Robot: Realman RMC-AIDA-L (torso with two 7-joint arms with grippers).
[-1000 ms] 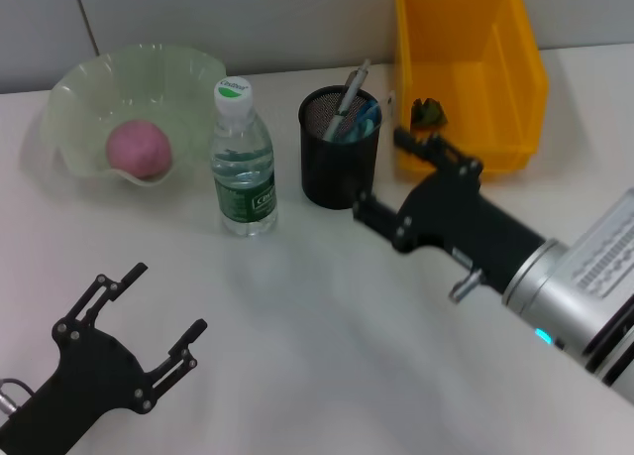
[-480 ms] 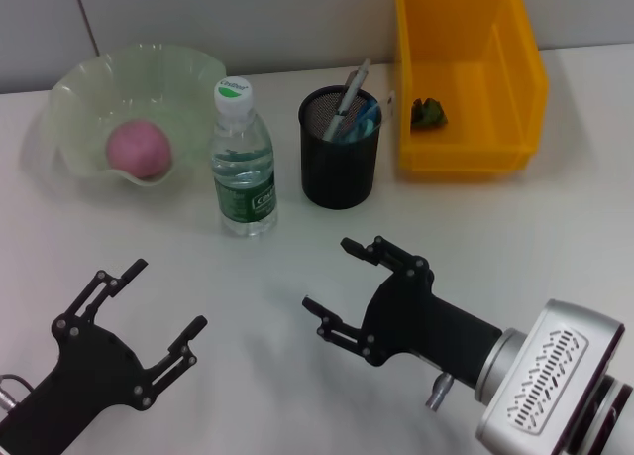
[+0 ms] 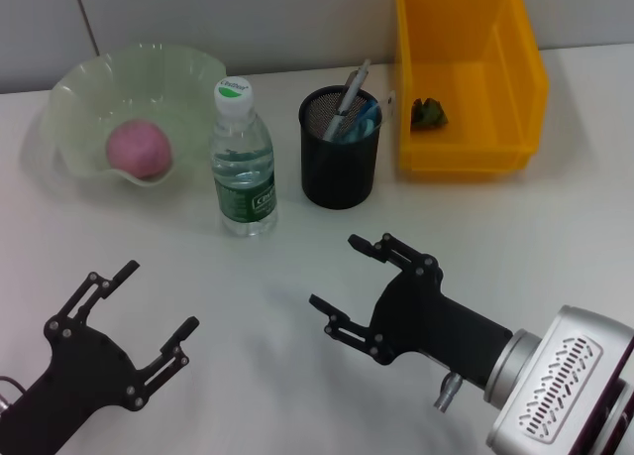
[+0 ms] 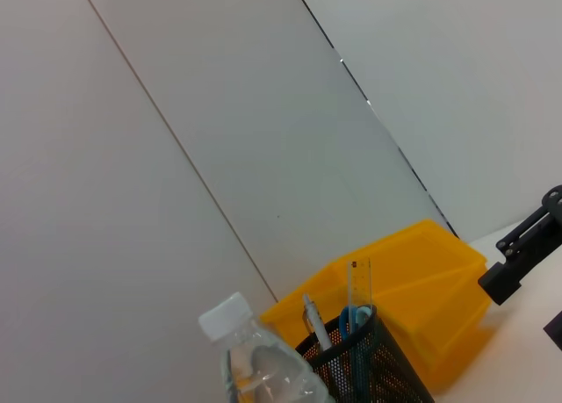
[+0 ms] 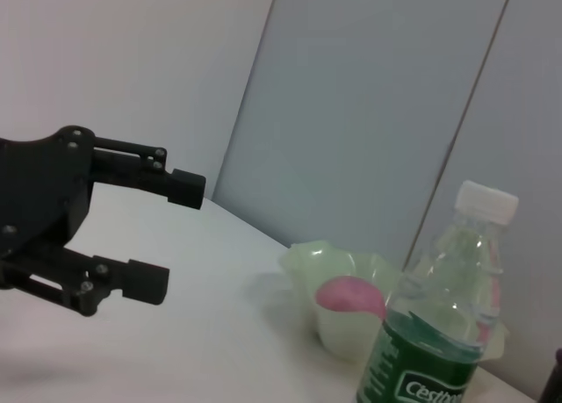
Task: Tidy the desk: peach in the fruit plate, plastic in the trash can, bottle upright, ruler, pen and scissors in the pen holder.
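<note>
The pink peach (image 3: 139, 148) lies in the pale green fruit plate (image 3: 79, 83) at the back left. The bottle (image 3: 241, 163) stands upright beside the black mesh pen holder (image 3: 341, 172), which holds the pen (image 3: 349, 96), the ruler (image 4: 355, 289) and the blue-handled scissors (image 3: 368, 120). A crumpled green plastic (image 3: 428, 112) rests inside the yellow trash can (image 3: 466, 156). My right gripper (image 3: 335, 273) hovers open and empty over the table in front of the pen holder. At the front left, my left gripper (image 3: 158, 298) is open and holds nothing.
The grey wall runs behind the table. In the right wrist view the left gripper (image 5: 171, 232) shows off to one side of the fruit plate (image 5: 338, 267) and the bottle (image 5: 448, 324). Bare white tabletop (image 3: 277, 277) lies between the two grippers.
My right arm has drawn back from the pen holder and trash can to the front of the table, its gripper empty. The left gripper has slipped slightly toward the front edge.
</note>
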